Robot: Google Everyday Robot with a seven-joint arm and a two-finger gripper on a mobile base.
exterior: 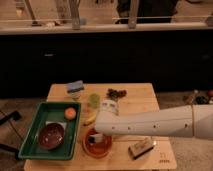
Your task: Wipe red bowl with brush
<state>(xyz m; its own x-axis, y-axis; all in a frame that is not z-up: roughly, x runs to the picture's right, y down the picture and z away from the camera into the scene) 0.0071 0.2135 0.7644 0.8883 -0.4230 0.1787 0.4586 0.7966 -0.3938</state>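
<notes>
The red bowl (98, 145) sits near the front edge of the wooden table (145, 107), right of the green tray. My white arm reaches in from the right, and my gripper (97, 135) points down into the bowl. A small white-and-dark piece (96, 138) shows at the gripper's tip inside the bowl; it looks like the brush, mostly hidden by the arm.
A green tray (35, 125) at the left holds a maroon bowl (51, 136) and an orange (70, 113). A tan block (140, 148) lies right of the red bowl. A blue sponge (76, 86), a green cup (94, 100), a banana (90, 120) and a dark object (116, 93) lie behind.
</notes>
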